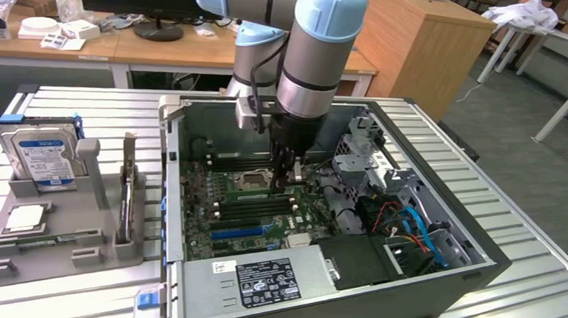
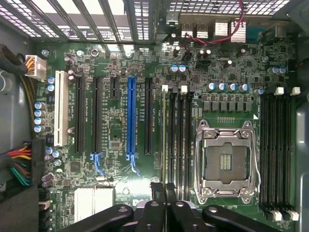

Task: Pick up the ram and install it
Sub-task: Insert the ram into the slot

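Gripper pinched narrow at the ram, which stands edge-on at the memory slots beside the processor socket. Judged light, stiff, fragile: grip the board's long edge, not the chips.

End of ram hidden behind hand

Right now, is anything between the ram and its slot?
Nothing visible. The ram, edge-on at the jaws, sits in a memory slot beside the CPU socket, with no gap showing between them.
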Motion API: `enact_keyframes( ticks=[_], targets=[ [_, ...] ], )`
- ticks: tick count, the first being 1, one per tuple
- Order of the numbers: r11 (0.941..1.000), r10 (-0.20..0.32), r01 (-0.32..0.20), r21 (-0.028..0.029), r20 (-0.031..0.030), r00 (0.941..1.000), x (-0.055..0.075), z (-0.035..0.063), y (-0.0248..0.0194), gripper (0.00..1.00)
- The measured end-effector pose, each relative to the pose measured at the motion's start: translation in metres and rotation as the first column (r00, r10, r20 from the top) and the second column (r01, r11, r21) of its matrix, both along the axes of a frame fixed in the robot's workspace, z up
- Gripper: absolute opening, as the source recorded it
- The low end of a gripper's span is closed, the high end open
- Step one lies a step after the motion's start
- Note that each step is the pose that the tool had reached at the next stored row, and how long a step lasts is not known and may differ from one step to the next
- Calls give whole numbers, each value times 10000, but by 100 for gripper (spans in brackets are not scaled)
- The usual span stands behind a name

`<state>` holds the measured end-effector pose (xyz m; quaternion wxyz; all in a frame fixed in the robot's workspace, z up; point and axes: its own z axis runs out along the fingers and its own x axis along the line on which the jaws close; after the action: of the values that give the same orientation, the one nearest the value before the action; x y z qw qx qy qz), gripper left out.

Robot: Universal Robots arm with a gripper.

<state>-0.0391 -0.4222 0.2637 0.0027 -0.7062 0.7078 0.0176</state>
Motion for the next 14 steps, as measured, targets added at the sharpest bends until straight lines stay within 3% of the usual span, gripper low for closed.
enact_keyframes(
  ticks=[14],
  targets=[
    [10000, 0, 0, -1, 0, 10000, 0, -100, 0, 12]
  ],
)
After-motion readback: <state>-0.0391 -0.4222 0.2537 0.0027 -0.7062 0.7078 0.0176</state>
